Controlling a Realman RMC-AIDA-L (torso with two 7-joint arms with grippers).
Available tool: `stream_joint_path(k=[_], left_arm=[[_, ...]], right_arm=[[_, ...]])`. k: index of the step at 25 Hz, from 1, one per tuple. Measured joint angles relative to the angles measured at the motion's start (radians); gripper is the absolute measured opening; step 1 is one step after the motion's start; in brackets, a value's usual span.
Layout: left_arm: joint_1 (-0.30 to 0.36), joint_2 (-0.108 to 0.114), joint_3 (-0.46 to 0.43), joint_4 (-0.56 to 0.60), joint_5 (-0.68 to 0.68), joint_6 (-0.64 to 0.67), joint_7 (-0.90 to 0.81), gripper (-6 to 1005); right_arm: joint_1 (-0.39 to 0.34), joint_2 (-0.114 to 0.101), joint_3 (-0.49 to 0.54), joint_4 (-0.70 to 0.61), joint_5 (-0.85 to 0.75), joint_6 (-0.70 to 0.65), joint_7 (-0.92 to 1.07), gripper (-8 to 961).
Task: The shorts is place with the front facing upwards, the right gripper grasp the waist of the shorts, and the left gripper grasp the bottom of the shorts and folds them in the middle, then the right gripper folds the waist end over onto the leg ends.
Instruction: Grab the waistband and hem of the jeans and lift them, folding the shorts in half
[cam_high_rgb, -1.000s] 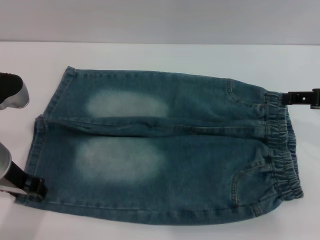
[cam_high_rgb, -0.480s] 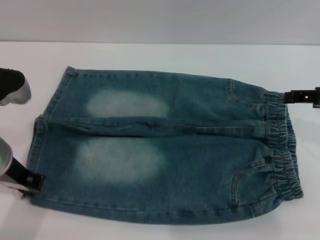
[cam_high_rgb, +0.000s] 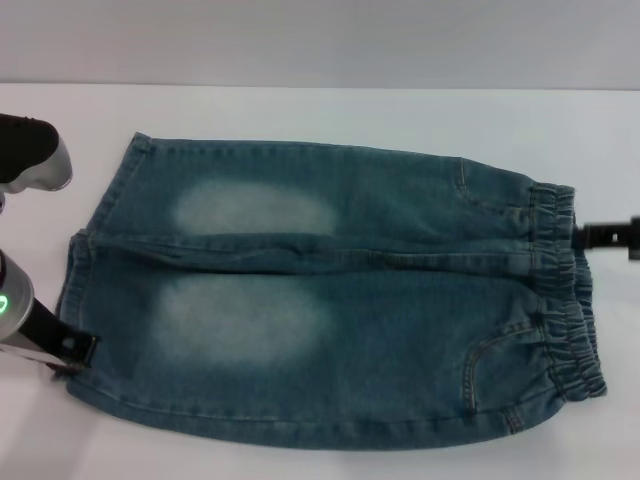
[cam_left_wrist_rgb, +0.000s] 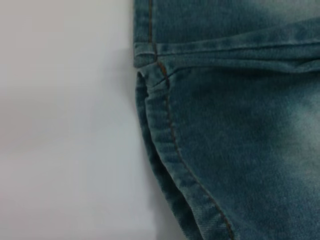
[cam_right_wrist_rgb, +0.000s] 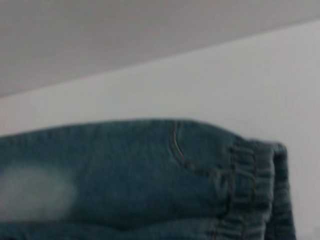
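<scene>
The left pincer (cam_high_rgb: 72, 352) was a black claw on a silver cylindrical wrist that bore a small green light, a second silver-and-black rounded arm segment showed above it, and the right pincer (cam_high_rgb: 608, 236) was a slim black bar.

**Open table on every side of the denim**

Bare white table (cam_high_rgb: 330, 110) along the upper band of the frame, above the shorts (cam_high_rgb: 330, 290); narrower strips at far left and lower right. Left gripper (cam_high_rgb: 72, 352) at the lower-left hem corner, blocking that approach. Right gripper (cam_high_rgb: 600, 236) just beside the waistband at the right edge, occupying the gap there.
</scene>
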Motion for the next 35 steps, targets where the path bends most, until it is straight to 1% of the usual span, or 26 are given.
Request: stream_joint_path(k=[10, 21, 27, 35], left_arm=[[-0.033, 0.001, -0.001, 0.033, 0.001, -0.003, 0.014, 97], [-0.047, 0.002, -0.009, 0.055, 0.003, -0.002, 0.04, 98], [-0.046, 0.002, -0.007, 0.056, 0.002, -0.001, 0.042, 98], [-0.041, 0.0, -0.004, 0.056, 0.0, 0.001, 0.051, 99]], right_arm=[[-0.029, 0.003, -0.031, -0.093, -0.002, 0.02, 0.007, 790], [-0.027, 0.005, -0.096, -0.174, 0.002, 0.017, 0.008, 776], [-0.028, 0.008, -0.122, -0.185, 0.003, 0.01, 0.01, 768], [-0.033, 0.008, -0.13, -0.191, 0.006, 0.006, 0.011, 757]])
